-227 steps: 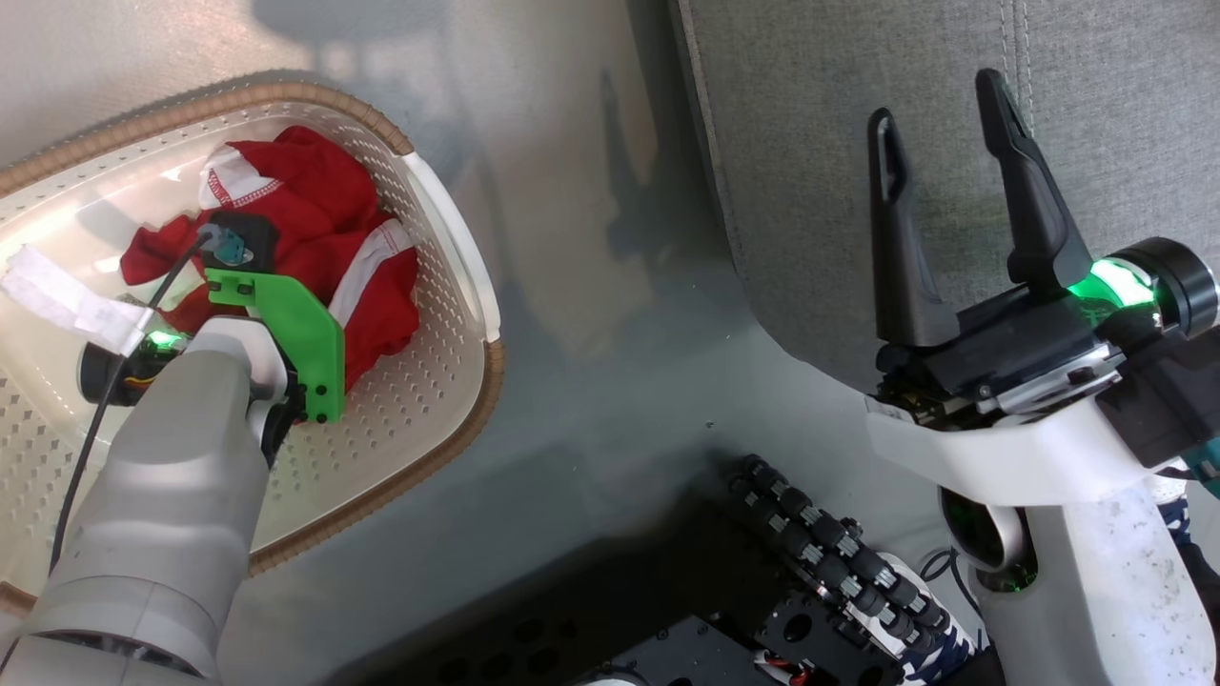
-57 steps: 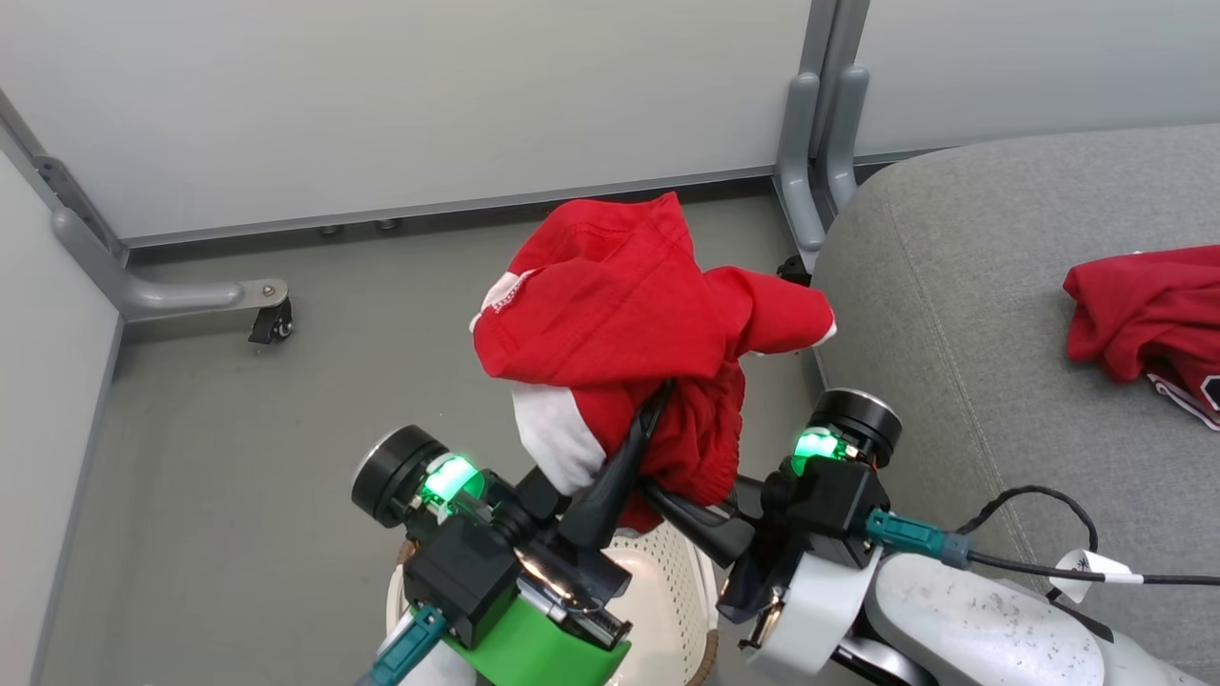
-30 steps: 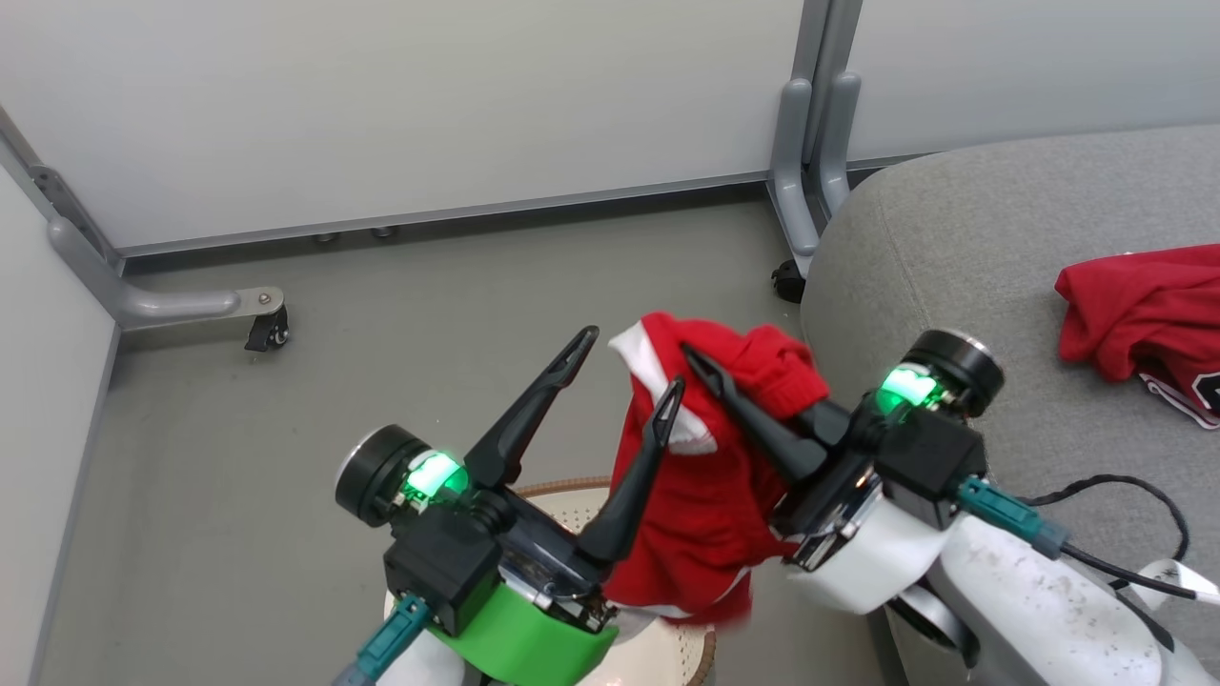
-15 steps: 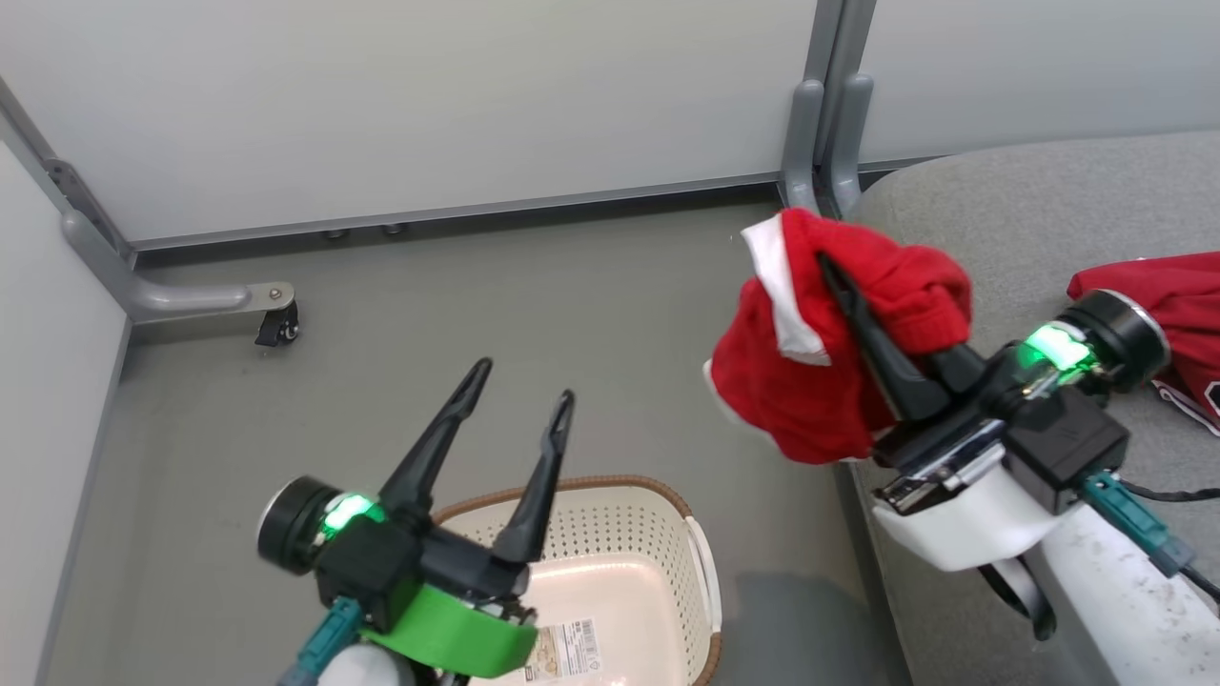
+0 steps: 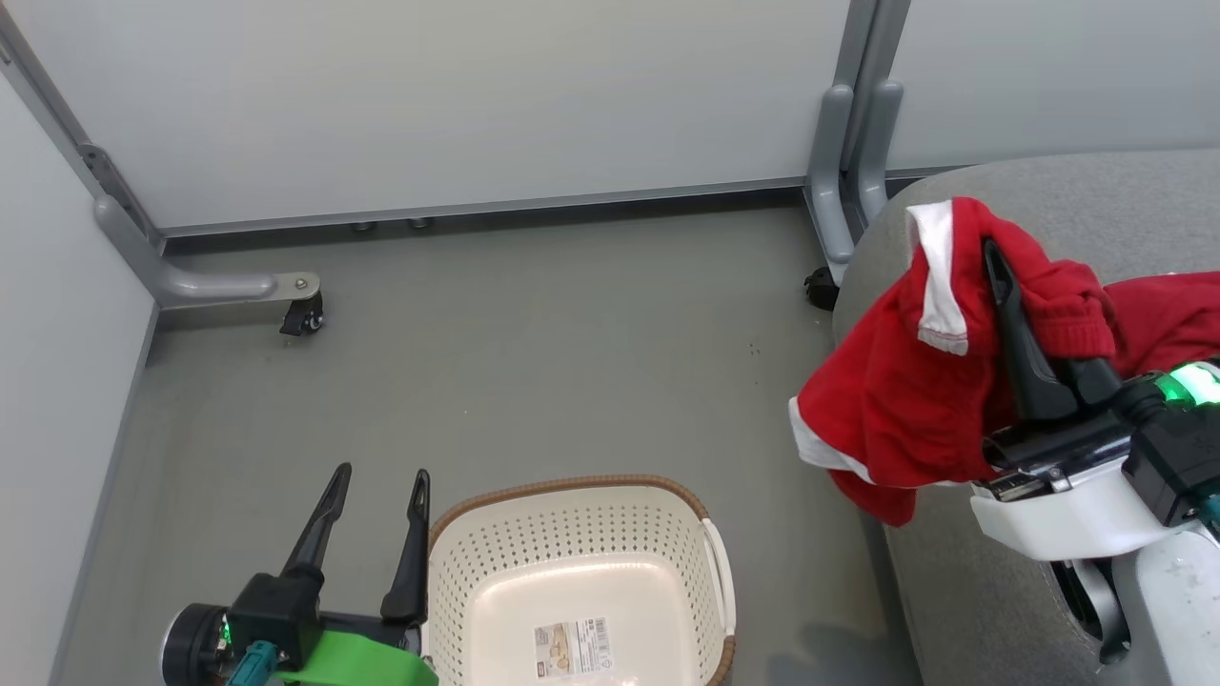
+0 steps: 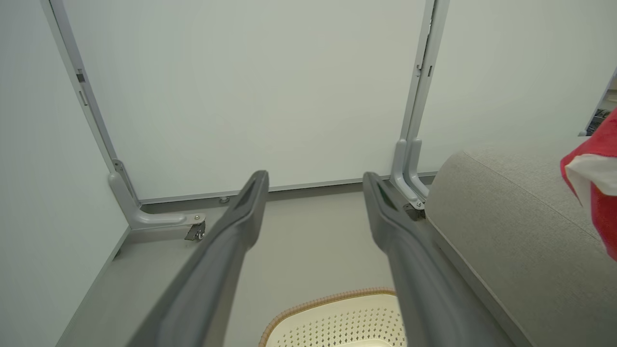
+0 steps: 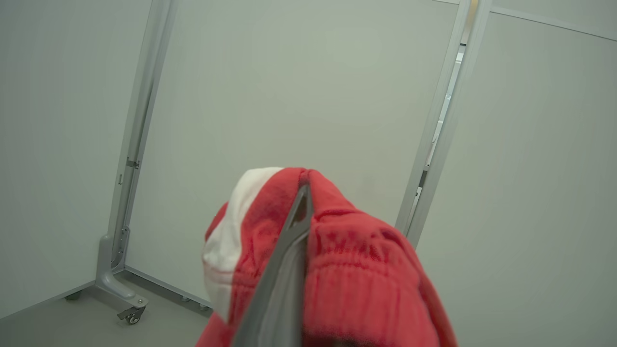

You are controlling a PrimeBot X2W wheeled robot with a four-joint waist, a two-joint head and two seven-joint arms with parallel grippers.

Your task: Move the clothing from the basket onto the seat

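Note:
A red garment with a white stripe (image 5: 901,400) hangs from my right gripper (image 5: 993,255), which is shut on it above the left edge of the grey seat (image 5: 1048,186). In the right wrist view the same cloth (image 7: 359,270) bunches around that gripper (image 7: 302,195). A second red garment (image 5: 1174,319) lies on the seat behind it. The cream basket (image 5: 572,484) stands on the floor at the bottom, a paper label (image 5: 572,648) on its base. My left gripper (image 5: 379,474) is open just left of the basket, nothing between its fingers (image 6: 241,217).
Pale partition panels close off the back and left. Their grey feet carry castors (image 5: 303,322), and a post (image 5: 853,143) stands by the seat's corner. Bare grey floor (image 5: 534,343) lies between basket, panels and seat.
My right gripper has carried the striped garment to the right, from over the floor to the seat's edge. My open left gripper has dropped back to the lower left beside the basket.

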